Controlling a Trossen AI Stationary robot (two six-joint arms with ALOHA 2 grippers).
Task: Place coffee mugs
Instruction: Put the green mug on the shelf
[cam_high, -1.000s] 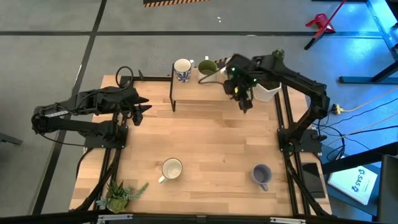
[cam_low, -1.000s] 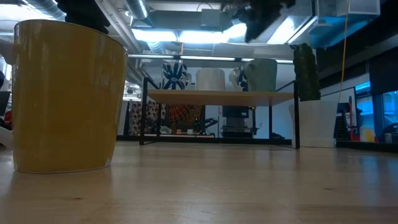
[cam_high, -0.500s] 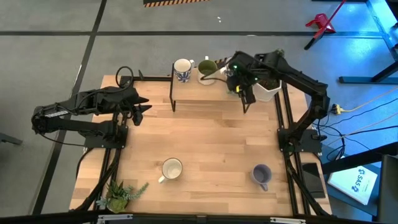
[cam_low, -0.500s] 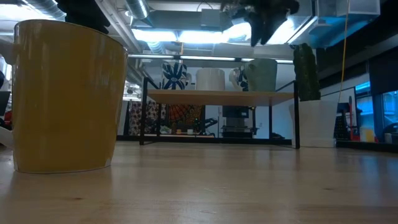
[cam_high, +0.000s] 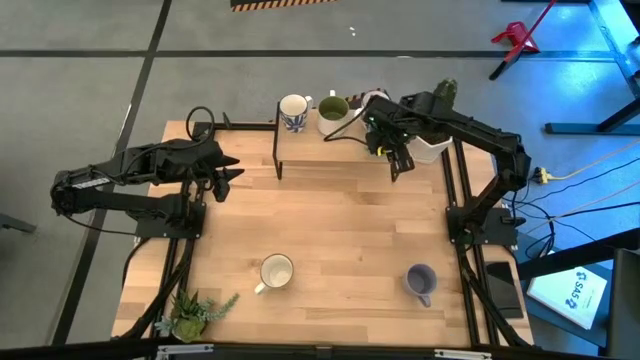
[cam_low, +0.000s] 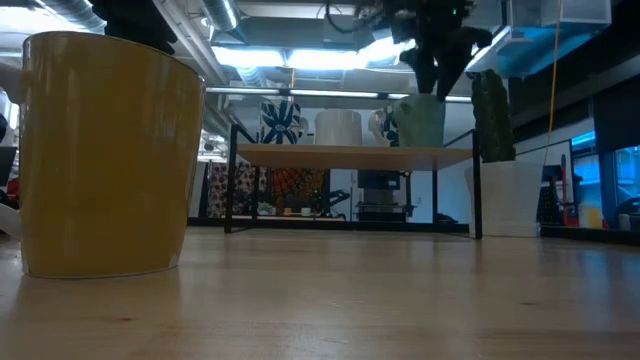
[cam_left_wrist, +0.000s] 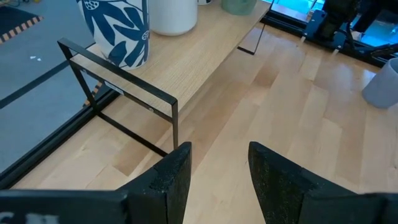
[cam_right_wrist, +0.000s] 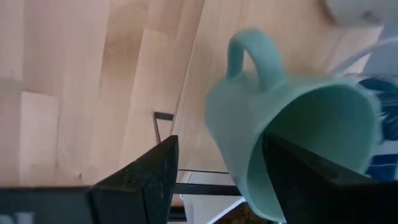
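A low wooden shelf (cam_high: 340, 145) stands at the table's far edge. On it are a blue-patterned mug (cam_high: 294, 112), an olive green mug (cam_high: 333, 108), a second patterned mug (cam_low: 383, 125) and the teal mug (cam_low: 421, 121), which my right arm hides from above. My right gripper (cam_high: 396, 160) hangs open just above the teal mug (cam_right_wrist: 280, 118); I see no touch. The pale yellow mug (cam_high: 276, 272) and the lavender mug (cam_high: 421, 281) stand on the table near its front. My left gripper (cam_high: 228, 176) waits open at the left side.
A white pot (cam_high: 430, 147) with a cactus (cam_low: 491, 110) stands at the shelf's right end, close to my right arm. A small plant (cam_high: 190, 315) sits at the near left corner. Bare wood lies between the shelf and the two front mugs.
My right gripper has moved toward the table's right along the shelf and come down a little, ending over the teal mug. The mugs on the shelf have kept their places.
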